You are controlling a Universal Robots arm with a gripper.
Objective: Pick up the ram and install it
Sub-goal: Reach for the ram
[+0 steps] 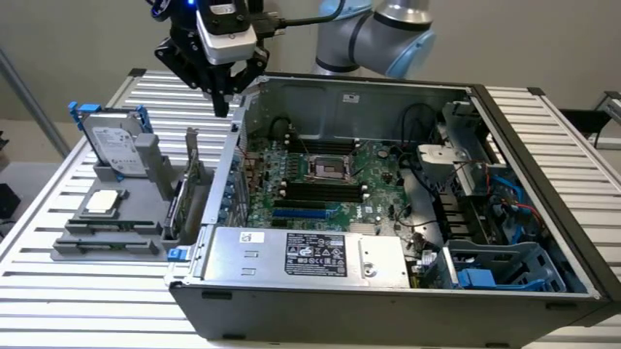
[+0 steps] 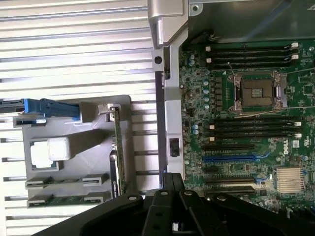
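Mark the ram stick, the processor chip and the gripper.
ram stick (image 2: 61,200), wrist view, middle of its green edge.
processor chip (image 2: 48,150), wrist view, centre of its silver lid.
gripper (image 1: 222,110), exterior view, between its closed fingertips.

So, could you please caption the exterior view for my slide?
Shut tool hangs above the gap between the grey parts holder and the open computer case.

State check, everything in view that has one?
gripper: fingers shut, holding nothing.
ram: lying in the gray holder, untouched.
case: open, inside exposed.
processor socket: empty.
memory slots: empty.
hard drive: upright in holder.
processor chip: flat in holder.
expansion card: upright in holder.
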